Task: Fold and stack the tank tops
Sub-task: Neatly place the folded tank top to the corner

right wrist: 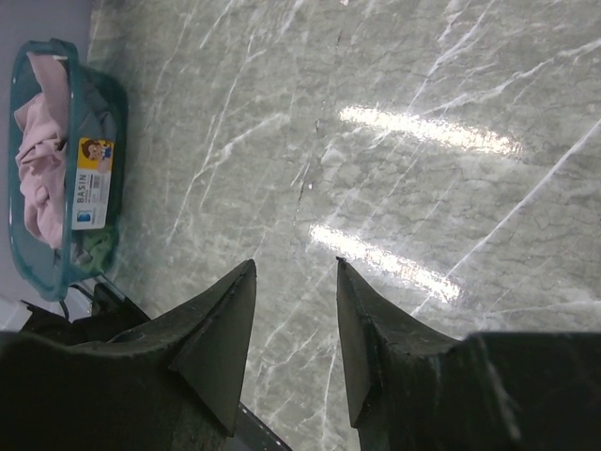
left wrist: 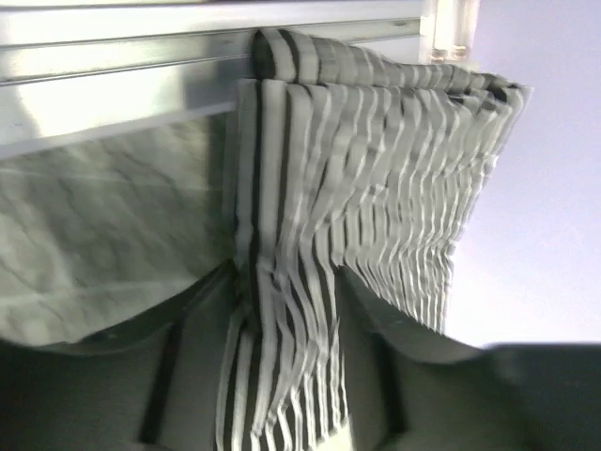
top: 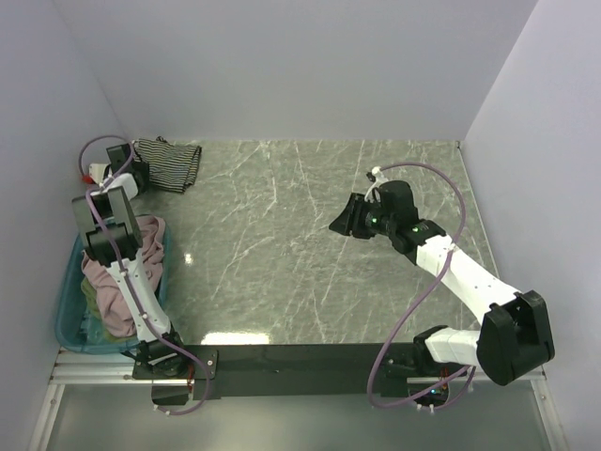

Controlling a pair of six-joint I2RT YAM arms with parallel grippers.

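Note:
The striped tank top (top: 170, 163) lies bunched at the far left corner of the table. My left gripper (top: 132, 171) is opening at its edge; in the left wrist view the striped cloth (left wrist: 357, 188) runs up from between the fingers (left wrist: 286, 310). A dusty pink top (top: 120, 266) and a pale green one (top: 86, 299) lie heaped in the teal tub (top: 70, 287). My right gripper (top: 344, 222) is open and empty above the table's right middle, with only bare marble between its fingers (right wrist: 293, 268). The tub with pink cloth shows in the right wrist view (right wrist: 42, 150).
The grey marble table (top: 300, 244) is walled on the left, back and right. The teal tub stands at the near left beside the left arm. A black rail (top: 310, 362) runs along the near edge.

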